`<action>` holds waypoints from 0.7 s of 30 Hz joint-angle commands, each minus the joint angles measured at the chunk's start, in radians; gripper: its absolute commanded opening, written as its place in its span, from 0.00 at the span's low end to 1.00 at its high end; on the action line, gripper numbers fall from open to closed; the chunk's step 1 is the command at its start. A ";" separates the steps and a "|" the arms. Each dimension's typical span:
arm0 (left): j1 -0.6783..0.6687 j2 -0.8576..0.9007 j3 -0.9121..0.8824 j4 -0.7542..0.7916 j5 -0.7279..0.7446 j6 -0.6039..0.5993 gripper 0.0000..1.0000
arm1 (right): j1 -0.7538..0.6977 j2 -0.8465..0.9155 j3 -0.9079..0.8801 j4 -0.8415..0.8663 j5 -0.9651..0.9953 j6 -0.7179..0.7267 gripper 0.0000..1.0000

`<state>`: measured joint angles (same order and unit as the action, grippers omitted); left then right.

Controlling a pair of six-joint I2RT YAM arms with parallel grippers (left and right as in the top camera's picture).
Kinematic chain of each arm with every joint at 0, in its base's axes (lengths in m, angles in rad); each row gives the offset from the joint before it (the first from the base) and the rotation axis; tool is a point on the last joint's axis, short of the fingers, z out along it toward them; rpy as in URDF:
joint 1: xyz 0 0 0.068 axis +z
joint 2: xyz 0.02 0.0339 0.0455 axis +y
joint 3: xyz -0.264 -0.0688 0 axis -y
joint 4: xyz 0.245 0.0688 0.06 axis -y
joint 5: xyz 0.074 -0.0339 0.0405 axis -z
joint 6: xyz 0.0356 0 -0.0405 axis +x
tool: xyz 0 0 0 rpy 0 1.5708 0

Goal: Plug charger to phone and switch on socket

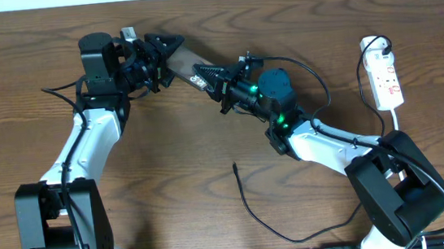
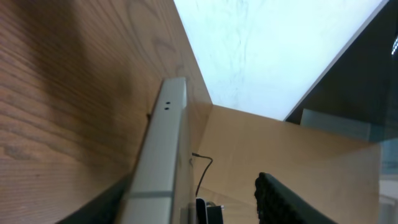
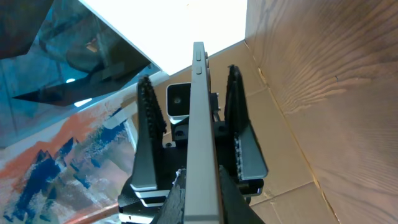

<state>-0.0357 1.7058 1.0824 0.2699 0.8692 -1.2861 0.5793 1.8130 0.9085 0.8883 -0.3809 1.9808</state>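
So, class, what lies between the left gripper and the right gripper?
The phone. In the overhead view it spans the whole stretch, with one end inside the open jaws of the left gripper and the other end clamped by the right gripper.

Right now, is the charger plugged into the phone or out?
Out. The tip of the charger lies loose on the table, apart from the phone, which the right gripper holds roughly flat.

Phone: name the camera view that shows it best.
Overhead. Only there does the phone show its broad face and white lettering. The left wrist and right wrist views catch just its thin edge, seen lengthwise.
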 commanded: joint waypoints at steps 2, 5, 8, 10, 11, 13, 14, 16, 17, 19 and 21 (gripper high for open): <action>-0.002 0.000 -0.003 0.004 -0.022 -0.003 0.47 | 0.015 -0.004 0.013 0.020 -0.002 -0.002 0.01; -0.003 0.000 -0.003 0.002 -0.025 -0.002 0.45 | 0.021 -0.004 0.013 0.017 -0.002 -0.007 0.01; -0.002 0.000 -0.003 0.002 -0.025 -0.002 0.44 | 0.029 -0.004 0.013 0.017 0.002 -0.007 0.01; -0.003 0.000 -0.003 0.002 -0.026 -0.003 0.39 | 0.033 -0.004 0.013 0.017 0.005 -0.007 0.01; -0.003 0.000 -0.003 0.002 -0.026 -0.003 0.38 | 0.034 -0.004 0.013 0.017 0.006 -0.007 0.01; -0.003 0.000 -0.003 0.002 -0.026 -0.002 0.36 | 0.037 -0.004 0.013 0.015 0.008 -0.008 0.01; -0.003 0.000 -0.003 0.002 -0.026 -0.003 0.35 | 0.038 -0.004 0.013 0.013 0.008 -0.008 0.01; -0.003 0.000 -0.003 0.002 -0.026 -0.002 0.32 | 0.038 -0.004 0.013 0.013 0.008 -0.008 0.01; -0.003 0.000 -0.003 0.002 -0.026 -0.003 0.30 | 0.039 -0.004 0.013 0.013 0.008 -0.008 0.01; -0.003 0.000 -0.003 0.002 -0.027 -0.003 0.21 | 0.041 -0.004 0.013 0.013 0.009 -0.008 0.01; -0.003 0.000 -0.003 0.001 -0.033 -0.002 0.19 | 0.042 -0.004 0.013 0.013 0.010 -0.008 0.01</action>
<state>-0.0357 1.7058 1.0809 0.2630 0.8394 -1.2869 0.5991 1.8130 0.9089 0.8894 -0.3424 1.9797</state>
